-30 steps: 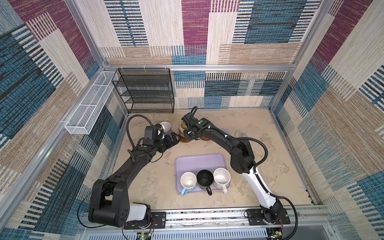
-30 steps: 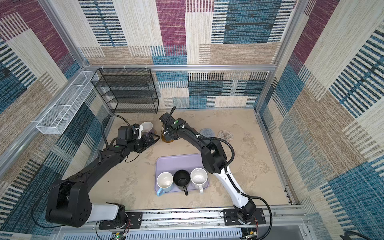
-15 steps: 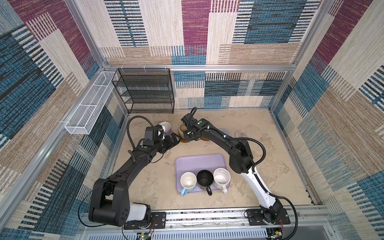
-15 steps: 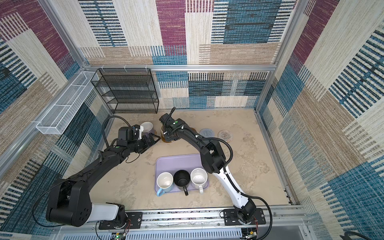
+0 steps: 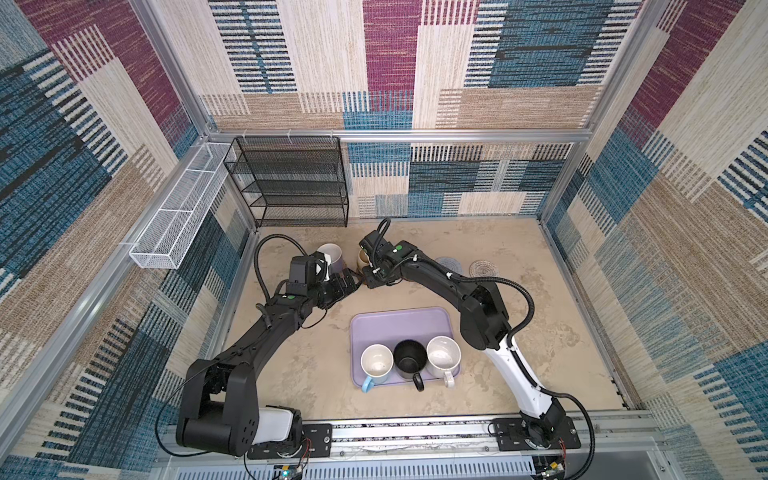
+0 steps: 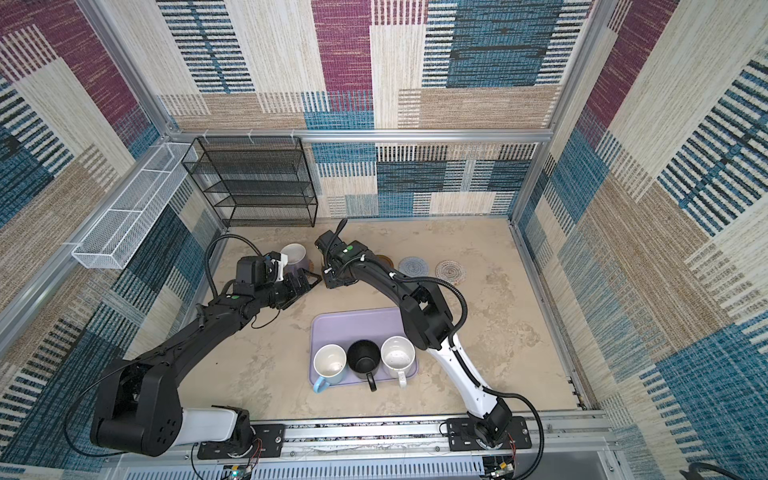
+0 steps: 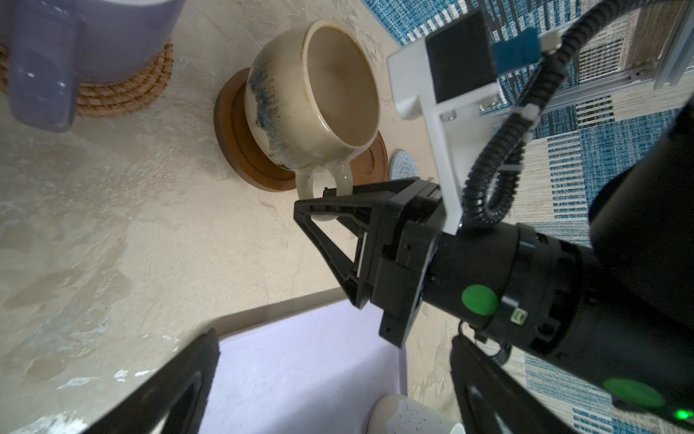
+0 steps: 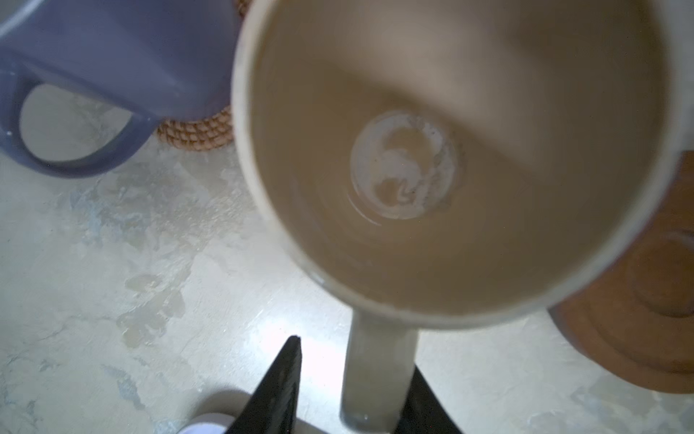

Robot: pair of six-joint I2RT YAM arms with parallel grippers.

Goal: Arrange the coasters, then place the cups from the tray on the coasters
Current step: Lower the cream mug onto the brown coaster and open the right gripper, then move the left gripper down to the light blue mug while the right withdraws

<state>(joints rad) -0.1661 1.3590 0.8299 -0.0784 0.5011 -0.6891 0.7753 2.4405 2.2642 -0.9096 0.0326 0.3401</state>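
Noted: the beige mug [image 7: 323, 94] stands upright on a dark wood coaster [image 7: 240, 150]. The right gripper [image 8: 356, 357] has its fingers [image 8: 279, 387] parted either side of the mug's handle (a gap shows beside one finger; no clamp). The left gripper [image 5: 350, 283] is spread wide and empty, tips close to the right gripper.

L gripper [image 5: 351, 282] jaws wide; R gripper [image 5: 366, 281] jaws narrowly apart; both arms outstretched, tips close.
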